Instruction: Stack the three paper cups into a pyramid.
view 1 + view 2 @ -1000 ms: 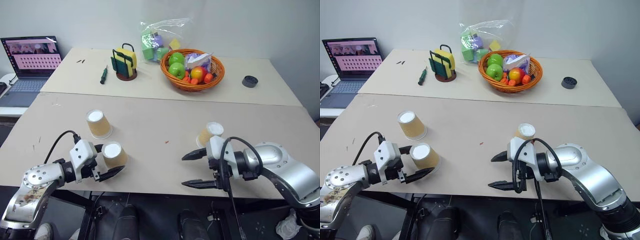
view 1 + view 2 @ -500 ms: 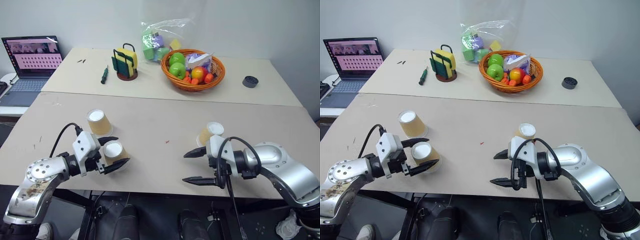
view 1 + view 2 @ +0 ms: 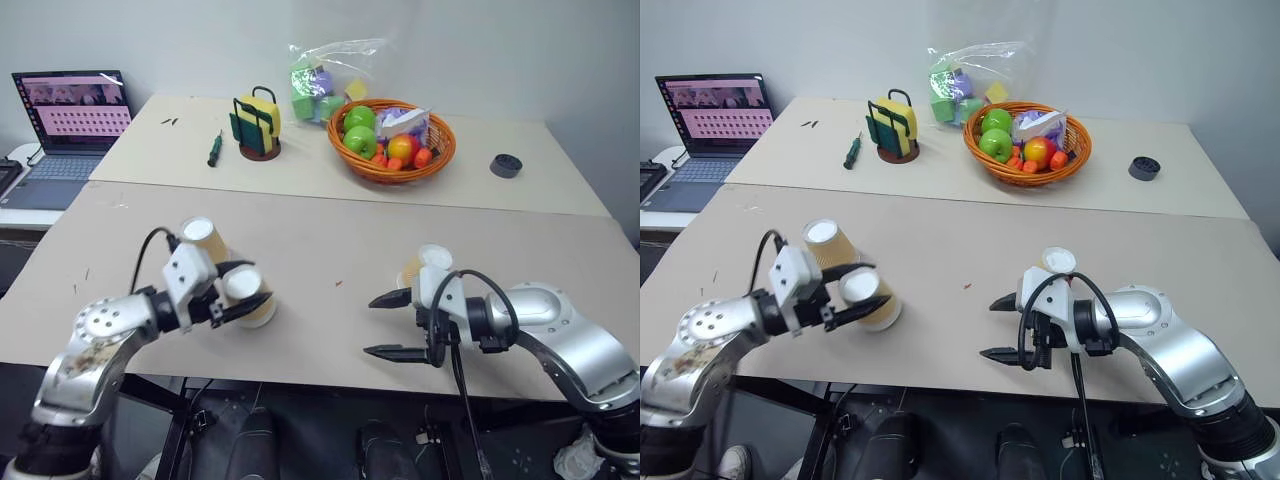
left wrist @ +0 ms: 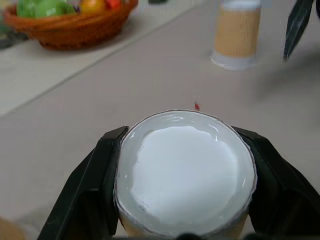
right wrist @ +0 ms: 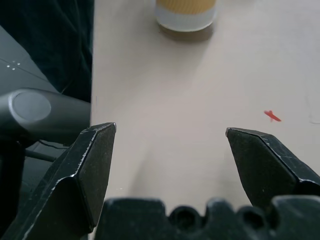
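We can read no text, label, brand or number anywhere. The laptop [image 3: 62,130] at the far left corner of the worktop shows a pink screen with rows of small dark marks, but they are too small for us to make out. The paper cups carry no print that we can see.

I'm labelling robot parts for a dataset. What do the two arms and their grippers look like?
Both arms are silver-grey metal with rounded joint housings and black segments near the wrists. Each wrist carries a white boxy block, and a black cable loops over each one. The left gripper and right gripper each have two black, pointed fingers. The left arm's shell looks scuffed and stained; the right arm's looks clean and glossy.
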`<state>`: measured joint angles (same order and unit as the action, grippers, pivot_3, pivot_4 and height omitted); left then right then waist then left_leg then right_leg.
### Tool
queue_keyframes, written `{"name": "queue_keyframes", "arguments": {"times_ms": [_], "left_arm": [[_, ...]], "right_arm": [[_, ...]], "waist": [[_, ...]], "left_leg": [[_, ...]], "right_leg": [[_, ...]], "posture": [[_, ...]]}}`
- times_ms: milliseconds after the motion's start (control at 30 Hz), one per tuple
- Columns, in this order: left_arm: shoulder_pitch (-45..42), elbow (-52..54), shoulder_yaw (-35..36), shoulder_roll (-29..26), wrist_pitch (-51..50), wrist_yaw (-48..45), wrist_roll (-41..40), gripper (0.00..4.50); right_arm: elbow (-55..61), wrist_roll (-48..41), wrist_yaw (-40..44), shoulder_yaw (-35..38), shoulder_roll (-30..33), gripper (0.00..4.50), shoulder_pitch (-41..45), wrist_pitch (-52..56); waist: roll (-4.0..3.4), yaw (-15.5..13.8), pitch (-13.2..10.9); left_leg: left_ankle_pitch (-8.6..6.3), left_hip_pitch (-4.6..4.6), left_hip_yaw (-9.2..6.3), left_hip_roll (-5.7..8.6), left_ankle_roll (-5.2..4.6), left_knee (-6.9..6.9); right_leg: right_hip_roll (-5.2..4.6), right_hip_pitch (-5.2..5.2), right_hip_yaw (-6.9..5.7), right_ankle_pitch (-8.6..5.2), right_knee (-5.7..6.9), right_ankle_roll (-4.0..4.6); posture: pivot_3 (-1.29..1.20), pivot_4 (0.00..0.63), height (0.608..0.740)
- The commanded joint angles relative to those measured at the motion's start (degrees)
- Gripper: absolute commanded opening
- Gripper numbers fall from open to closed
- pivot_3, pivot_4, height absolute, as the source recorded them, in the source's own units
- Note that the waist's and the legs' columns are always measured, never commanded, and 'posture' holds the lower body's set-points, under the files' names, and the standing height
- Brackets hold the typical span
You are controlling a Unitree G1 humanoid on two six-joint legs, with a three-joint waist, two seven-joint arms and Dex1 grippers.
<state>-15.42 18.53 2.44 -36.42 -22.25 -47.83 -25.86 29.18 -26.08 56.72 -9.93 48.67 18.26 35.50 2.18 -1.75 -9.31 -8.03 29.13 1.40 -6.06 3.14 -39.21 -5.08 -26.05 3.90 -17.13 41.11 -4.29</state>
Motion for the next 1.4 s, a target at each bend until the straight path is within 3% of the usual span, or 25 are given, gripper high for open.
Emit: {"name": "queue_keyframes", "arguments": {"times_ms": [33,233,433,467,533,633,767,867,1033,1100,1300,1400], "left_arm": [[-7.4,-6.1,-7.4,5.4,2.8,-0.1,4.1,2.65],[-15.0,-21.8,-17.2,17.1,10.6,1.6,13.1,2.65],[-18.4,-26.0,-17.7,23.0,13.1,2.1,14.6,2.65],[-18.5,-25.9,-17.6,23.2,13.2,1.9,14.7,2.65],[-18.7,-25.4,-17.0,23.4,13.0,1.9,14.7,3.66],[-18.6,-24.1,-16.7,23.2,12.7,1.4,14.5,4.42],[-18.6,-17.9,-15.1,21.2,10.2,1.4,13.3,4.42],[-17.3,-6.9,-7.5,15.6,1.2,1.2,6.0,4.42],[-10.9,7.2,3.9,6.2,-13.1,3.9,-5.0,4.42],[-5.1,11.0,8.7,5.2,-18.5,8.6,-7.1,4.42],[20.5,21.5,6.2,9.0,-15.3,19.5,1.7,4.42],[24.4,18.2,5.1,12.8,-10.3,26.5,8.5,4.42]], "right_arm": [[-0.3,1.5,-0.5,0.3,-0.5,4.19,1.7,-1.1],[-0.9,1.7,-1.3,1.1,-1.4,4.19,2.1,-0.3],[0.4,1.1,-1.6,1.7,-1.7,4.19,1.4,0.7],[0.4,1.1,-1.6,1.8,-1.7,4.19,1.4,0.7],[0.2,1.0,-1.9,2.0,-1.9,4.19,1.6,0.8],[-0.1,1.1,-2.0,2.0,-2.1,4.19,1.8,0.7],[-1.3,1.6,-1.7,1.1,-2.9,4.19,2.7,0.2],[-1.9,2.0,-1.3,0.6,-3.2,4.19,3.1,0.1],[-2.6,2.4,-0.5,0.6,-2.8,4.19,2.8,-0.5],[-3.0,2.6,-0.2,0.7,-2.7,4.19,2.7,-0.7],[-4.0,3.1,0.5,0.7,-2.5,4.19,2.8,-1.2],[-4.1,3.0,0.6,0.8,-2.5,4.19,3.1,-1.0]], "waist": [[-0.01,-0.2,0.0],[0.01,-0.1,0.0],[-0.04,-0.4,0.0],[-0.04,-0.4,0.0],[-0.04,-0.4,0.0],[-0.05,-0.4,0.0],[-0.06,-0.3,0.0],[-0.07,-0.1,0.0],[-0.17,1.2,-0.1],[-0.19,1.3,-0.2],[-0.06,1.2,-0.2],[-0.03,0.5,-0.3]], "left_leg": [[0.02,0.02,0.00,0.01,-0.02,-0.04],[0.08,0.06,-0.01,0.06,-0.12,-0.08],[0.12,0.07,-0.08,0.10,-0.17,-0.11],[0.12,0.08,-0.08,0.10,-0.17,-0.12],[0.12,0.08,-0.08,0.10,-0.17,-0.12],[0.12,0.08,-0.08,0.10,-0.16,-0.12],[0.12,0.09,-0.08,0.10,-0.16,-0.12],[0.12,0.09,-0.08,0.10,-0.16,-0.12],[0.13,0.00,-0.11,0.07,-0.15,-0.04],[0.13,-0.06,-0.12,0.10,-0.15,-0.04],[0.11,-0.39,-0.10,0.11,-0.14,-0.05],[-0.17,-0.47,-0.09,0.13,0.31,-0.08]], "right_leg": [[0.00,0.22,0.01,0.03,0.00,-0.05],[0.00,0.31,0.03,0.33,-0.04,-0.21],[0.00,0.37,0.04,0.32,-0.03,-0.21],[-0.01,0.37,0.03,0.31,-0.03,-0.21],[-0.01,0.37,0.04,0.32,-0.03,-0.21],[-0.01,0.37,0.04,0.34,-0.03,-0.19],[0.00,0.35,0.04,0.36,-0.03,-0.21],[0.00,0.36,0.04,0.39,-0.02,-0.27],[0.01,0.44,0.03,0.45,-0.02,-0.37],[-0.01,0.58,0.03,0.43,-0.04,-0.41],[-0.07,0.84,0.03,0.21,-0.07,-0.07],[-0.12,0.68,0.01,0.19,-0.11,-0.08]], "posture": [[0.00,0.150,0.661],[0.00,0.150,0.661],[0.00,0.150,0.661],[0.00,0.150,0.661],[0.00,0.150,0.661],[0.00,0.150,0.661],[0.00,0.150,0.661],[0.00,0.150,0.661],[0.00,0.150,0.661],[0.00,0.150,0.661],[0.00,0.150,0.661],[0.00,0.150,0.661]]}}
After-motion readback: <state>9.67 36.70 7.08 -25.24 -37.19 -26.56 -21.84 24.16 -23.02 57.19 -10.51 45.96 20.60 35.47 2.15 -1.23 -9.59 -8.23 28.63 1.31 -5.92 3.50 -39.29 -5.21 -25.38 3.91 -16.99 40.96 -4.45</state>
